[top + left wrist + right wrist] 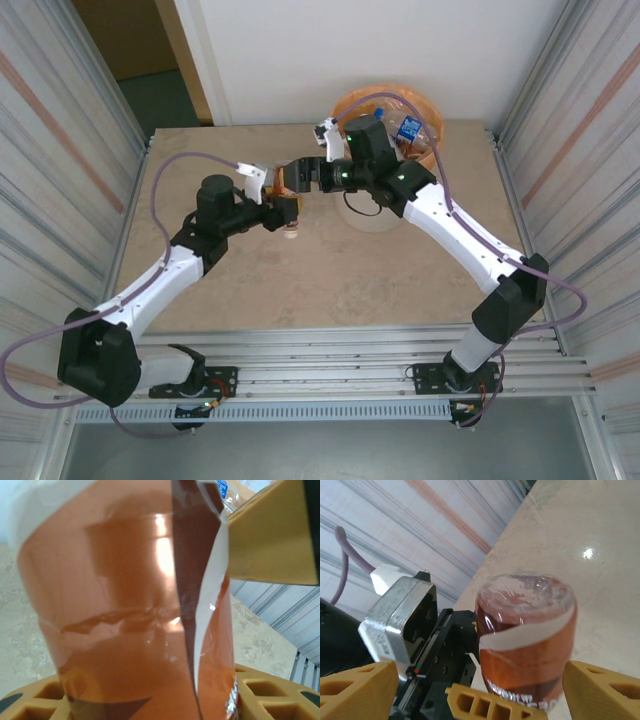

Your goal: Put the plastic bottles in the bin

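Seen from above, a pale beige stone-patterned table [330, 280] is hemmed in by ribbed metal wall panels [60, 150] on the left and right, a white wall on the far side and metal rails [350, 350] along the near edge. The near half of the table and its left side lie bare, with open room around both arms. The bin [385, 93], a round bucket with an orange bag folded over its rim, stands at the far edge, right of centre. It is partly covered by the right arm, and a blue-labelled bottle [410, 130] shows inside it. The two arms meet over the far middle of the table, just left of the bin. The left tool [288, 212] is pressed together on a brown-labelled plastic bottle [291, 231], held above the table with its white cap pointing to the near side. The right tool [296, 178] sits just beyond it on the far side, its jaws spread. In the right wrist view, the yellow fingers [355, 690] stand apart on either side of the bottle's rounded clear base, the left one well clear of it. The bottle is glossy, with a rust-orange label crossed by a white band, and the label is torn and wrinkled. The fingers are matte yellow plastic with square hollows.
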